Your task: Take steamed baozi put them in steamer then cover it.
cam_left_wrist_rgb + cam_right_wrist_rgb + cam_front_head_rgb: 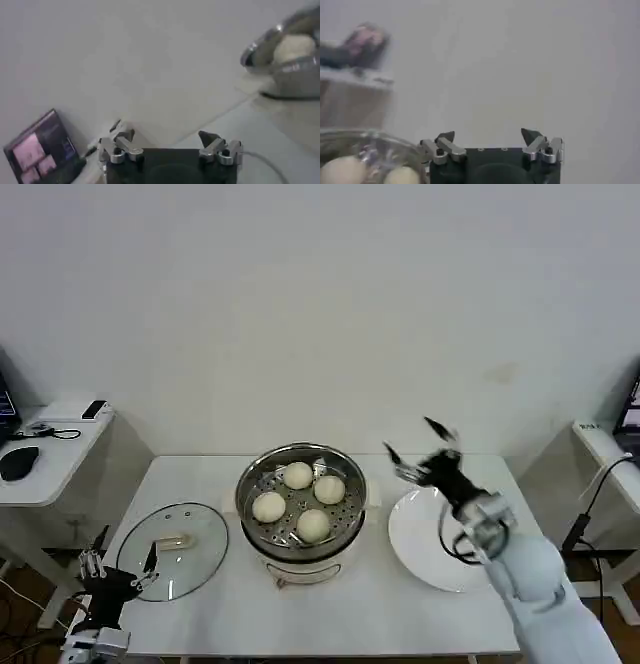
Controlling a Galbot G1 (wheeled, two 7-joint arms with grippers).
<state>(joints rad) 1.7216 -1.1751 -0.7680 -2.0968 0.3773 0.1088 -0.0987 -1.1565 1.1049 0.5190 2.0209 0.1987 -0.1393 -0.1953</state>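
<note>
Head view shows four buns [298,502] in the steamer [300,509], the glass lid [172,549] flat on the table [330,614] beside it, nearest the left gripper [118,565], fingers spread; right gripper [418,449], also spread, hovers above the plate [425,544].

Both grippers, left [122,556] and right [414,447], spread wide

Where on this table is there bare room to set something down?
Bare tabletop runs along the near edge, in front of the steamer and between the cover and the white plate. The plate itself is bare. The far left corner is free. The middle is crowded; the right hand hangs over the plate's far side.
</note>
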